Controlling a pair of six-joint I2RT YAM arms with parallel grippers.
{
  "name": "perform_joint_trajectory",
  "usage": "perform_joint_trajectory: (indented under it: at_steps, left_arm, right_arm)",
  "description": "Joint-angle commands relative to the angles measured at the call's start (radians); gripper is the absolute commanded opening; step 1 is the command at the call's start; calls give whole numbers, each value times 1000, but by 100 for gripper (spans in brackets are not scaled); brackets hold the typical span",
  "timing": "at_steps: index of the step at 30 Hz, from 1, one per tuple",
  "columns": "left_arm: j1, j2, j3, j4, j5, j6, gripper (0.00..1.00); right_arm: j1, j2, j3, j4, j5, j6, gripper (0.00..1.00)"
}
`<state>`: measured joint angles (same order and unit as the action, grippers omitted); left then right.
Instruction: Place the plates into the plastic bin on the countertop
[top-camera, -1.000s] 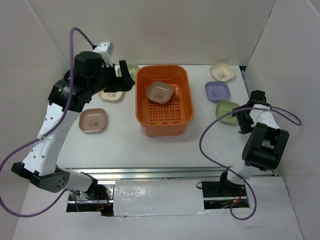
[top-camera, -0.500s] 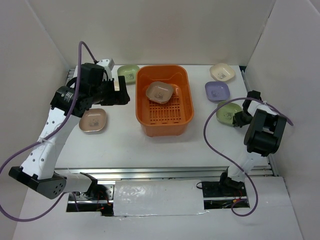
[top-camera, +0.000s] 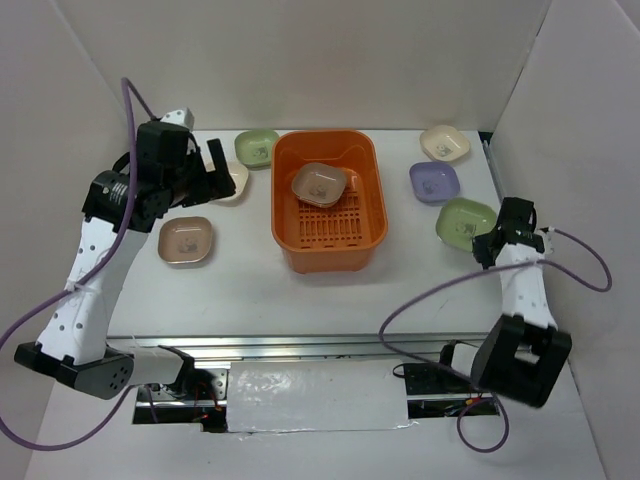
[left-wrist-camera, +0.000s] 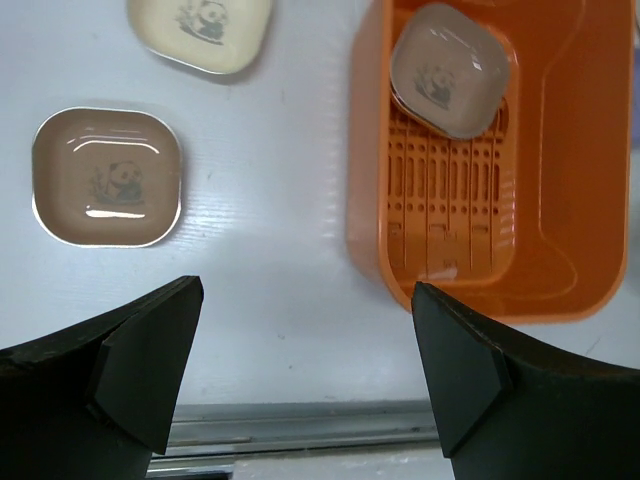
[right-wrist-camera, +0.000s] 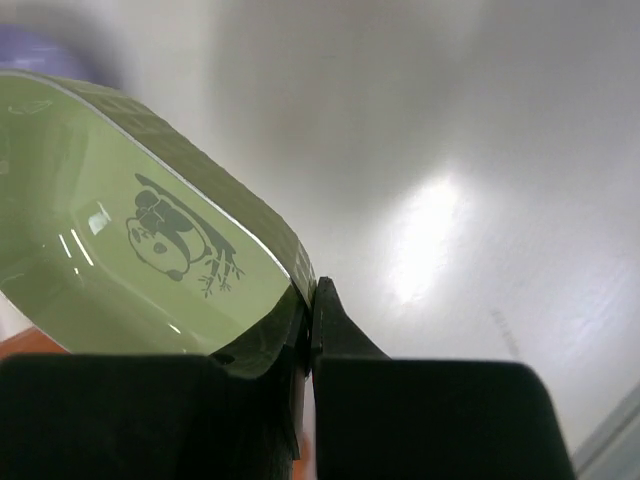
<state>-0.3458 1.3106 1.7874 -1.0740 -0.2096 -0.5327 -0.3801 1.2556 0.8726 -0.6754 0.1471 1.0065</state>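
Note:
The orange plastic bin (top-camera: 283, 205) stands mid-countertop (top-camera: 240, 290) with a brown plate (top-camera: 319, 182) in its far end. My right gripper (top-camera: 492, 243) is shut on the near rim of a green plate (top-camera: 463, 222); the wrist view shows its fingertips (right-wrist-camera: 330, 320) pinching that tilted green plate (right-wrist-camera: 120, 260). My left gripper (top-camera: 215, 170) hovers open and holds nothing, left of the bin and partly over a cream plate (top-camera: 232, 182). Other plates lie loose: green (top-camera: 257, 147), brown (top-camera: 186, 241), cream (top-camera: 445, 144), purple (top-camera: 434, 182). The left wrist view shows the brown plate (left-wrist-camera: 107, 177) and the bin (left-wrist-camera: 590, 200).
White walls close in the countertop on the left, back and right. A metal rail (top-camera: 320, 345) runs along the front edge. Purple cables loop from both arms, the right arm's (top-camera: 420, 290) hanging over the countertop in front of the bin.
My right gripper has shut on the green plate's rim, and that arm's elbow has swung toward the near edge. My left arm has drawn back to the left, away from the bin.

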Motion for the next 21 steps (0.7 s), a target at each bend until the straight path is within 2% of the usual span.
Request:
perform_joint_trajectory:
  at_steps: [1, 4, 7, 8, 9, 10, 11, 12, 14, 15, 16, 18, 21]
  left_arm:
    - [39, -48, -29, -1, -100, -110, 99]
    - [77, -97, -117, 48, -90, -164, 99]
    - [125, -134, -195, 112, -41, -170, 99]
    - [142, -132, -207, 118, -1, -158, 99]
    - [155, -125, -226, 120, 21, -150, 99]
    - [187, -119, -235, 117, 35, -142, 99]
    - [206, -110, -244, 118, 48, -121, 99]
    - [223, -106, -272, 120, 73, -110, 99]
    - [280, -109, -308, 140, 94, -78, 99]
    - [298, -116, -350, 149, 116, -70, 99]
    - [338, -120, -370, 155, 133, -61, 99]
    - [387, -123, -423, 177, 197, -29, 99]
    - [444, -125, -486, 198, 291, 16, 99]
  right_arm:
    - [97, -171, 54, -3, 25, 90, 0]
    - [190, -196, 176, 3, -3, 113, 0]
    - [346, -61, 383, 17, -64, 9, 0]
    - [434, 65, 460, -2, -75, -29, 0]
    - [467, 138, 624, -19, -89, -87, 0]
    - [498, 222, 722, -121, -109, -186, 0]
    - [523, 380, 821, -174, -116, -228, 0]
    - [571, 452, 1003, -211, -135, -335, 0]
    - [610, 673, 1208, -387, -124, -394, 0]
    - [642, 735, 1378, -427, -115, -458, 0]
    - [656, 792, 1451, -500, -100, -477, 0]
    - [675, 898, 1564, -521, -81, -529, 0]
    - [685, 912, 1489, -452, -110, -577, 0]
